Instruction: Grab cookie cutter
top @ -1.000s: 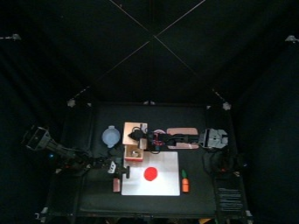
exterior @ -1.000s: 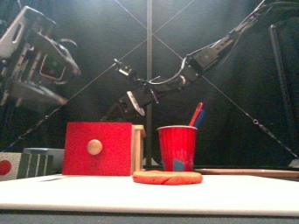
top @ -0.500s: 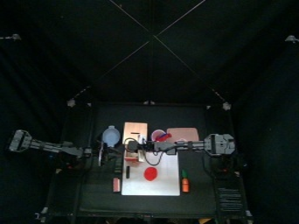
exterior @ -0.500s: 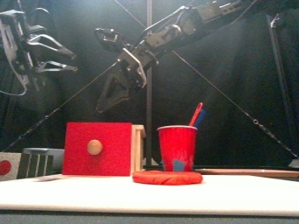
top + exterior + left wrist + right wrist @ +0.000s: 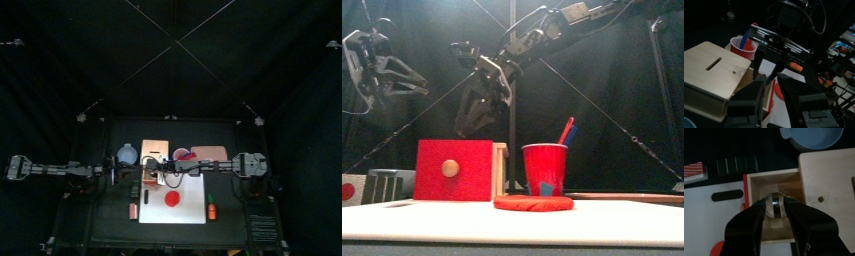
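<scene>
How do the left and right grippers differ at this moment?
The left gripper is open and empty; the right gripper is shut on a small round metal cookie cutter. The right gripper hangs over the wooden box's open compartment, while the left gripper is off to the box's side. Both are raised well above the table.

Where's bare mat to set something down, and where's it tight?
Free: the white mat in front of the red dough disc, and the strip between the disc and the orange toy carrot. Crowded: the back row, with the wooden box and red cup close together under both arms.
</scene>
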